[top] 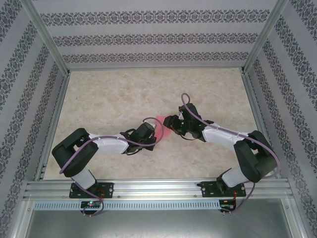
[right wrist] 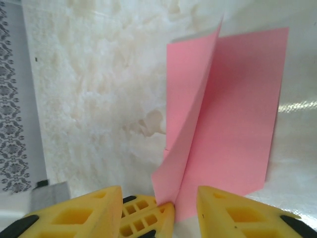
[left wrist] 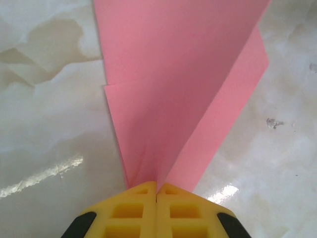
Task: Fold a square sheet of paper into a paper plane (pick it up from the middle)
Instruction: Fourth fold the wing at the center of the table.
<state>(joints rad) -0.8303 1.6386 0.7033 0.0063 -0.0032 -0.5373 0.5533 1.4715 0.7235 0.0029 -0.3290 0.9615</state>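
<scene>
The pink-red square sheet of paper [top: 162, 120] lies mid-table between both grippers, folded along a crease, not shaped as a pointed dart. In the left wrist view the paper [left wrist: 183, 74] fans out from my left gripper [left wrist: 156, 187], whose yellow fingers are shut on its creased near end. From the right wrist, one flap of the sheet [right wrist: 237, 114] lies flat and the other stands up. My right gripper [right wrist: 158, 194] is open, its fingers straddling the paper's corner and the left gripper's fingers [right wrist: 148, 218]. From above, the left gripper [top: 154, 132] and right gripper [top: 172, 124] nearly meet.
The tabletop [top: 114, 99] is pale and marbled, glossy with glare. Patterned walls and aluminium rails [top: 158, 188] enclose it on all sides. A brownish stain [right wrist: 148, 124] marks the surface beside the paper. A small clear speck [left wrist: 274, 122] lies to the right.
</scene>
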